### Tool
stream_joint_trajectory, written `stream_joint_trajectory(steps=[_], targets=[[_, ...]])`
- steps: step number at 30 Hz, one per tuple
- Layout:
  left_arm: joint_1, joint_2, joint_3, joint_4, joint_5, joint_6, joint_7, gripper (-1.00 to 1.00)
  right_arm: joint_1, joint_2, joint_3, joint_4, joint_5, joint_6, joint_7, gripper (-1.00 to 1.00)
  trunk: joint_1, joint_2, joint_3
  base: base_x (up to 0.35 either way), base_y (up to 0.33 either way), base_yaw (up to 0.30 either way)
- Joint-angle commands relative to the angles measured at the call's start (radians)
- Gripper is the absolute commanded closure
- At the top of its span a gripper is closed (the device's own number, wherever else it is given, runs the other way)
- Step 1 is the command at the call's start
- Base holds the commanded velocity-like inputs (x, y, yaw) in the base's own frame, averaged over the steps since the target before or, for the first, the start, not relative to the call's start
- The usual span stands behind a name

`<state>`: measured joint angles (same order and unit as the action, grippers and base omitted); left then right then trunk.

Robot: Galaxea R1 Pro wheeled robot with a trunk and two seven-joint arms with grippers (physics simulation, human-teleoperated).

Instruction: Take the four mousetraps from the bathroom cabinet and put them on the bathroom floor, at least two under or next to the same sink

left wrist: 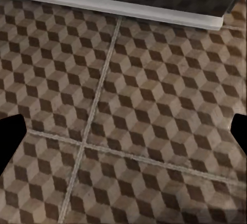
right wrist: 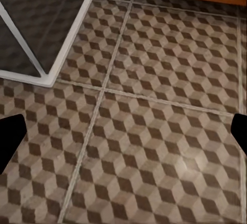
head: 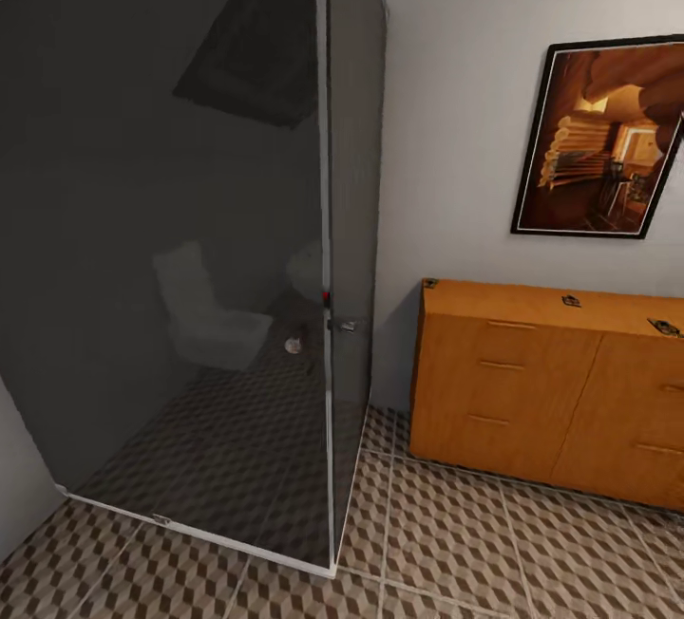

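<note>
We see the orange-brown cabinet (head: 551,382) against the wall at the right, with three mousetraps (head: 570,300) visible apart on its flat top, near the edges. The cube-patterned bathroom floor (head: 456,543) spreads below, beside a dark glass shower enclosure (head: 190,268). Both wrist views show our left claw (left wrist: 123,131) and right claw (right wrist: 123,131) spread wide, released, above tiles.

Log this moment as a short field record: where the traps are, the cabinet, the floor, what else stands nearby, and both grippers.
mousetraps: three small dark shapes on the cabinet top, at its left corner, middle and right
cabinet: orange-brown, drawers shut, against the wall
floor: cube-pattern tiles
shower: dark glass enclosure, left of the cabinet
wall: framed picture above the cabinet
left gripper: open, over tiles
right gripper: open, over tiles
</note>
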<state>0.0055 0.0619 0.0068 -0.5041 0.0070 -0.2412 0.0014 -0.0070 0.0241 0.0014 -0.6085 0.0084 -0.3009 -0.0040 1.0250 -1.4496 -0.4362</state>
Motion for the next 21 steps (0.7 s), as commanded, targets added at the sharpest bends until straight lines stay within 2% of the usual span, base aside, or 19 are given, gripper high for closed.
stream_joint_trajectory(steps=[1, 21], targets=[[0.001, -0.001, 0.001, -0.001, 0.001, -0.001, 0.000, -1.00, -0.001, 0.000, 0.000, 0.001, 0.001, -0.003, 0.000, -1.00, 0.000, 0.000, 0.000, 0.000, -0.276, -0.254], [0.001, -0.005, 0.001, -0.001, 0.001, -0.001, 0.000, -1.00, -0.001, 0.000, 0.000, 0.001, 0.001, -0.003, 0.000, -1.00, 0.000, 0.000, 0.011, 0.000, -0.292, -0.246]])
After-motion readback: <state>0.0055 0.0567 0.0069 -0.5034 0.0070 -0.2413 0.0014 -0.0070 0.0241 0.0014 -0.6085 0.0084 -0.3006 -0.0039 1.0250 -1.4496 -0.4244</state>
